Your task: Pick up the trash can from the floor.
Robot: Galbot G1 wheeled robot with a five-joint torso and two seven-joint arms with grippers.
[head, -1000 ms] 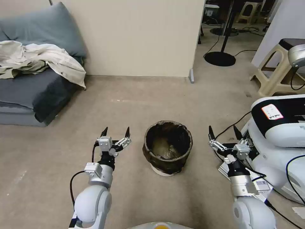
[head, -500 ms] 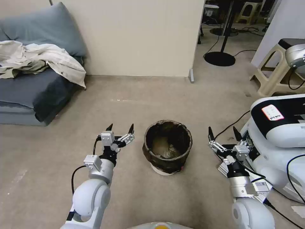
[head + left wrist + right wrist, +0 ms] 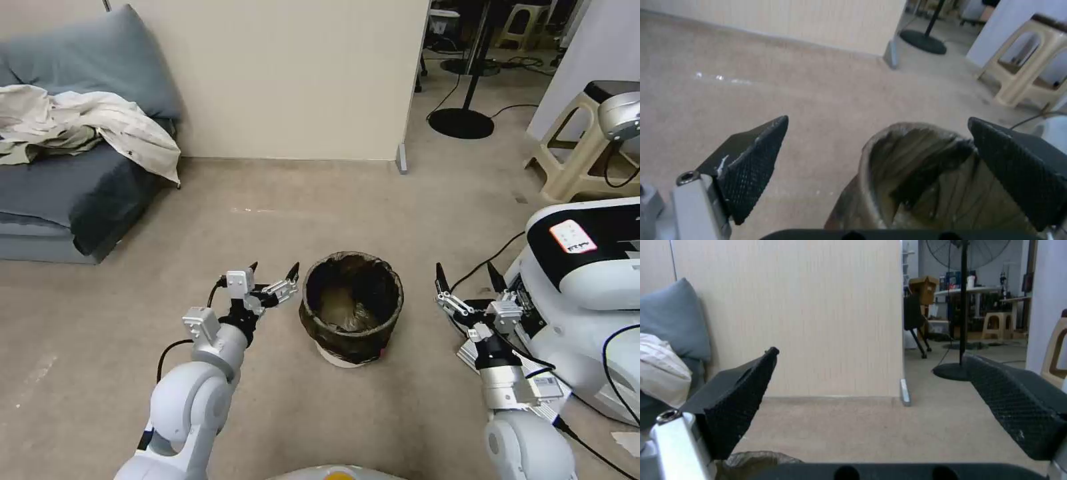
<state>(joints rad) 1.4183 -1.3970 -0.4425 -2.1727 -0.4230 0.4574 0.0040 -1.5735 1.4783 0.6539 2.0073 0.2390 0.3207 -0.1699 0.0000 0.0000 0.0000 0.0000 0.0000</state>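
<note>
Beside trash can (image 3: 351, 307), spread left claw (image 3: 272, 277)

The trash can (image 3: 351, 308) stands alone on the floor (image 3: 300, 213), with bare carpet all round it. The left hand (image 3: 272, 273) sits just beside its left rim with fingers spread; in the left wrist view the near rim of the can (image 3: 925, 173) lies between the two fingers (image 3: 751, 166). On the right side, a strip of bare carpet separates the can from the right hand (image 3: 463, 280), which is also spread wide. Just right of that hand a large white-and-black robot base (image 3: 587, 267) and its black cables (image 3: 487, 263) crowd the space. Sofa (image 3: 60, 187), wall panel (image 3: 293, 80) and stool (image 3: 580, 147) stand well apart.
</note>
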